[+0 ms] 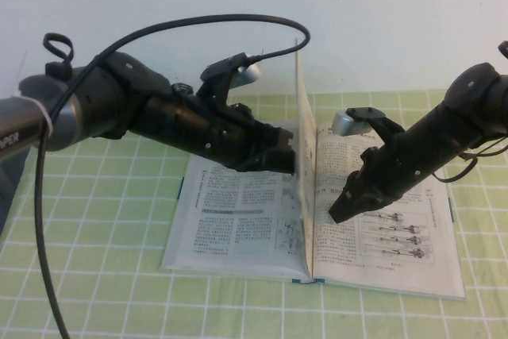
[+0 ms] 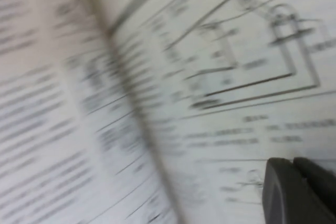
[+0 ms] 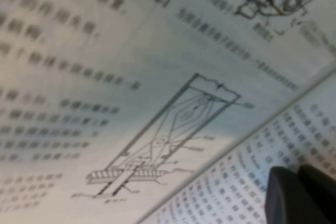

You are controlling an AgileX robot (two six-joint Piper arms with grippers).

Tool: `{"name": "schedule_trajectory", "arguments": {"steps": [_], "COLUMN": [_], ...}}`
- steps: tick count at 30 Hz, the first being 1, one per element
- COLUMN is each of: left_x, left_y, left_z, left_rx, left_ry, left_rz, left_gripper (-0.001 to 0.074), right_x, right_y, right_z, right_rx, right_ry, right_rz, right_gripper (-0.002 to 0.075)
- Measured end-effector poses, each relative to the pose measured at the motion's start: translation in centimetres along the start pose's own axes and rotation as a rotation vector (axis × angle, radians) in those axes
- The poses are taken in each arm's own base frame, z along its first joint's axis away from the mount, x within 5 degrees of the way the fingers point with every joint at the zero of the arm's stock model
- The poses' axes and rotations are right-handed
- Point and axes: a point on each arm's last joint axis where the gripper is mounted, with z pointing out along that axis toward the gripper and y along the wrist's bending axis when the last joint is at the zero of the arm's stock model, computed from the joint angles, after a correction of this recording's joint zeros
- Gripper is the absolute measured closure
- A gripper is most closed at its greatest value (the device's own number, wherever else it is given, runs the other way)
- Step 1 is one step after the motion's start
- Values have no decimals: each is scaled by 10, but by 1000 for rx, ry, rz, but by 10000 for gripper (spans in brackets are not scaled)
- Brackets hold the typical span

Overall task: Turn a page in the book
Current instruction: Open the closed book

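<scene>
Page (image 1: 304,117) stood upright at book (image 1: 238,220) spine, propped by left end effector (image 1: 287,158), grip unclear; right end effector (image 1: 340,210), pressed together, pinning opposite leaf

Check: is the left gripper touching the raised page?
Cannot tell. In the high view the left gripper meets the upright page of the book, but the page edge hides its tip. The right gripper hangs over the right-hand leaf.

My arms are matte black, each carrying a silver-capped camera. My left arm (image 1: 159,113) has a grey sleeve and looping black cable.
</scene>
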Motion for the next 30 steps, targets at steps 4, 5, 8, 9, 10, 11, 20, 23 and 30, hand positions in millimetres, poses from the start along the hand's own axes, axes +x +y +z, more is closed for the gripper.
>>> {"name": "schedule_trajectory", "arguments": {"steps": [4, 5, 8, 9, 10, 11, 20, 23, 30], "left_x": [-4, -5, -6, -6, -7, -8, -27, -36, -29], "left_y": [-23, -28, -34, -35, -35, -36, -63, -75, -99], "left_z": [9, 11, 13, 13, 13, 13, -6, -17, -11], "left_rx": [30, 36, 44, 45, 46, 42, 101, 119, 69], "left_ry": [1, 0, -2, -2, -3, -5, 5, -12, 78], "left_rz": [61, 76, 97, 99, 100, 106, 174, 199, 287], "left_gripper": [737, 737, 737, 737, 737, 737, 737, 737, 737], "right_x": [1, 1, 2, 2, 2, 2, -1, -1, -1], "right_y": [-3, -3, -3, -3, -3, -2, 0, 0, 0], "right_z": [-1, -1, -2, -2, -2, -2, -2, -2, -2], "right_rx": [15, 17, 11, 8, 6, 2, -23, -25, -23], "right_ry": [6, 8, 11, 11, 11, 10, -16, -18, -22], "right_rz": [12, 10, 16, 17, 18, 20, 31, 32, 27], "right_gripper": [682, 682, 682, 682, 682, 682, 682, 683, 685]}}
